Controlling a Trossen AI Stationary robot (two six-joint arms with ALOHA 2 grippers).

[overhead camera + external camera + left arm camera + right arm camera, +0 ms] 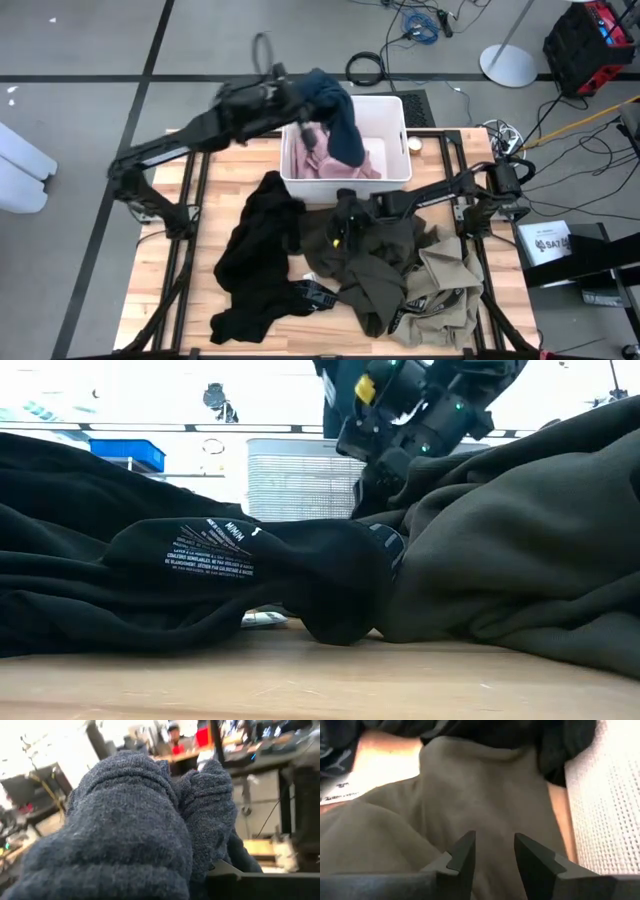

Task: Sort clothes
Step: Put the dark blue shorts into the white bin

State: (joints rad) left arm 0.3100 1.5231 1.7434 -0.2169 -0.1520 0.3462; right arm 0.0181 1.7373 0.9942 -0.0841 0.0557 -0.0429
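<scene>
Wooden slats of the bench carried the heap, with grey floor and cables all round. I had the left gripper clamped tight on the dark blue garment, raised over the white bin at the bench's far edge, so the cloth hung down into the bin above the pale pink garment lying there; I judged that height was to let it drop clear of the rim. In the left wrist view the blue knit filled about half the picture. My right gripper had its fingers apart with nothing between them, poised over the olive-green garment near the bench's middle, probably lining up the next pick. Black clothes sprawled toward the near left corner; the khaki-tan garment lay at the near right corner.
</scene>
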